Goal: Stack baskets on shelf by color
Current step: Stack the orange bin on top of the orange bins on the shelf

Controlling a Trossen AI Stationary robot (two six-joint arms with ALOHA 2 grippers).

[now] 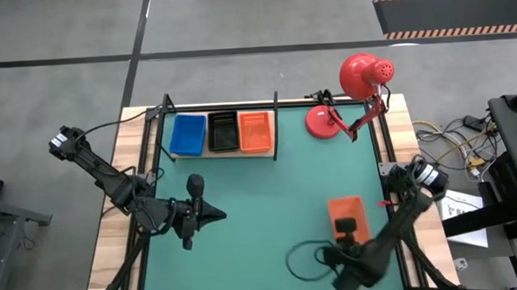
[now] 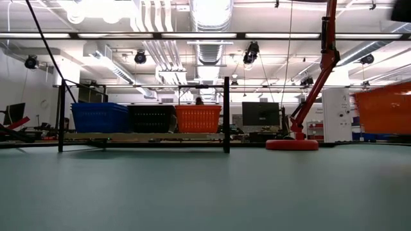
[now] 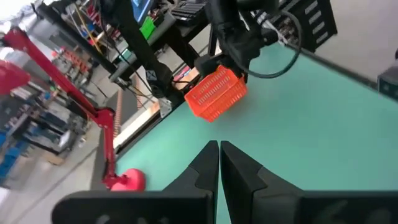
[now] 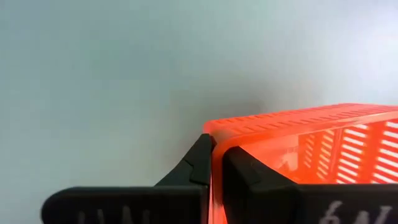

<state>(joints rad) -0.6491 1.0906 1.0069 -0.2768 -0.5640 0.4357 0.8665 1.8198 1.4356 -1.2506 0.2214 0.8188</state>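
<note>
Fingers (image 4: 239,171) pinching orange basket (image 4: 311,143) wall, right gripper (image 4: 214,163), seemingly lifted

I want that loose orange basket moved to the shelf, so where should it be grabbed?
By its thin upper rim, from above: the orange basket is open-topped with a thin wall the fingers can straddle. The right pincer is shut on the rim this way; the low view shows it off the mat.

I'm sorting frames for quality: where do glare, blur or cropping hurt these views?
Low view: ceiling lights blow out to white, and the lifted orange basket is cropped at the edge. Left wrist view: the room behind the lamp smears. Right wrist view: the mat is a featureless pale wash.
</note>
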